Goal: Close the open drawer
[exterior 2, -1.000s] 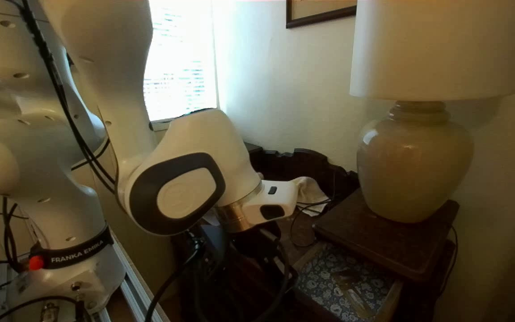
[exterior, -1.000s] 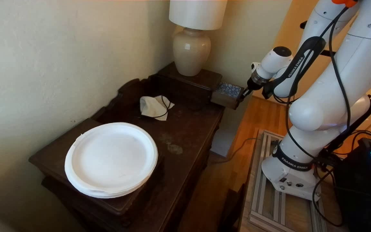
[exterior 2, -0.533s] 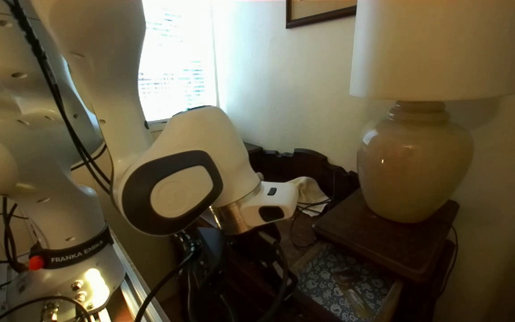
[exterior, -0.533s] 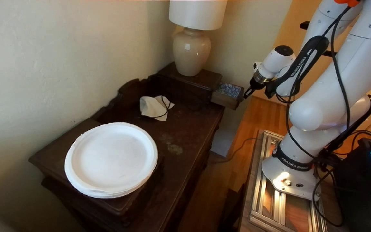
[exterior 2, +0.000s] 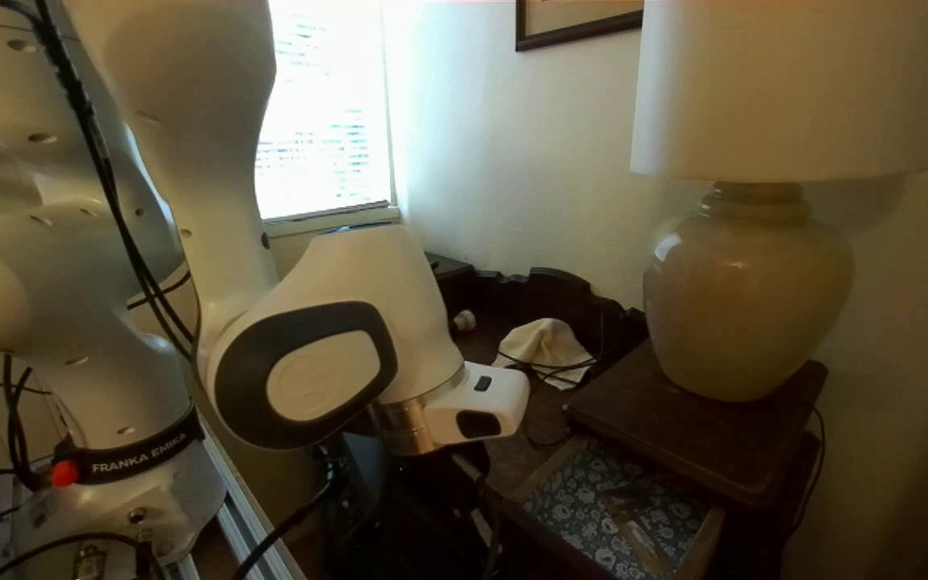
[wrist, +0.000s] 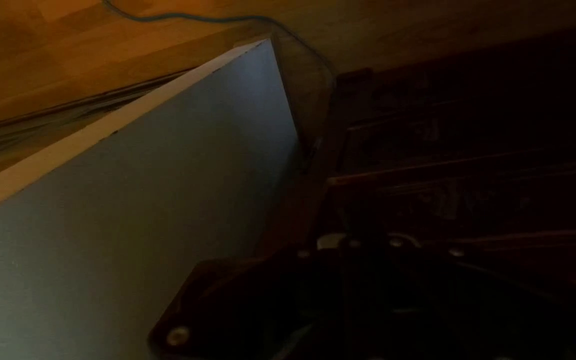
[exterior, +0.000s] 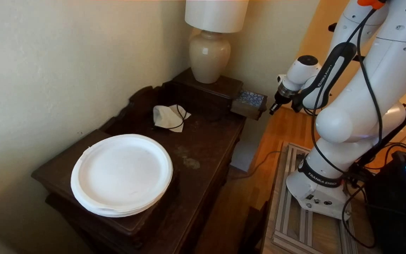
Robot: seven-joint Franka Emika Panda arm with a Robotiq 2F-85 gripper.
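Drawer (exterior: 246, 109) is well out of its raised housing (exterior: 227, 85). Your end effector (exterior: 272, 108) looks pinched together with nothing in it; wrist view is dark, but reads that way. Makes sense: compact pushing tip, no grasp needed. In an exterior view it hangs, slanted down, just beside the drawer's front; can't confirm contact. My read: you're lining up, push not yet done. Go square on mid-front; an off-centre shove could rack it. Inside: floral liner (exterior 2: 577, 507) and a small item (exterior 2: 645, 544) I can't identify, lying low, so it should clear the opening. Lamp (exterior: 210, 56) stands on the housing top; its weight probably steadies things, but don't jolt it. Pale panel (wrist: 168, 190) stands below, beside the surface (exterior: 206, 137); watch it if you dip. Further out: cloth (exterior: 164, 116) nearby, white plates (exterior: 122, 173) at the far end, both off your push path, so leave them.
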